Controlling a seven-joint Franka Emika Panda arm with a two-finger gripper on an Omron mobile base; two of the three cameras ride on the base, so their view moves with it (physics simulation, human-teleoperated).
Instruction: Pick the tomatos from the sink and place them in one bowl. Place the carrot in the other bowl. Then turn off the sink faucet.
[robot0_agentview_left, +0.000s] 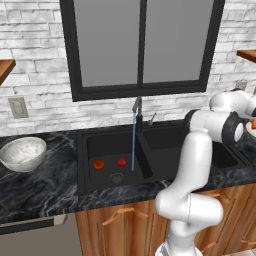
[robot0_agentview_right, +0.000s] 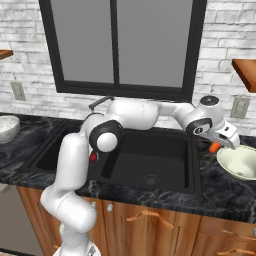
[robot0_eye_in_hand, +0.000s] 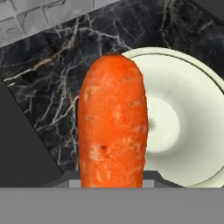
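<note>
My gripper (robot0_agentview_right: 220, 143) is shut on the orange carrot (robot0_agentview_right: 214, 147), held just above the left rim of the smooth pale cream bowl (robot0_agentview_right: 241, 163) on the right counter. In the hand view the carrot (robot0_eye_in_hand: 113, 124) stands in front of that bowl (robot0_eye_in_hand: 183, 118), whose inside is bare. Two red tomatoes (robot0_agentview_left: 98, 164) (robot0_agentview_left: 121, 162) lie in the left basin of the black sink (robot0_agentview_left: 88, 150). A thin stream of water falls from the dark faucet (robot0_agentview_left: 136, 107) into that basin. The mottled grey-white bowl (robot0_agentview_left: 22, 152) sits on the left counter.
Dark marbled counter (robot0_eye_in_hand: 52, 87) surrounds the sink. A brick wall and a black-framed window (robot0_agentview_left: 141, 45) stand behind it. Wooden shelves (robot0_agentview_right: 245, 70) jut out at both sides. My arm stretches across the right basin (robot0_agentview_right: 150, 155).
</note>
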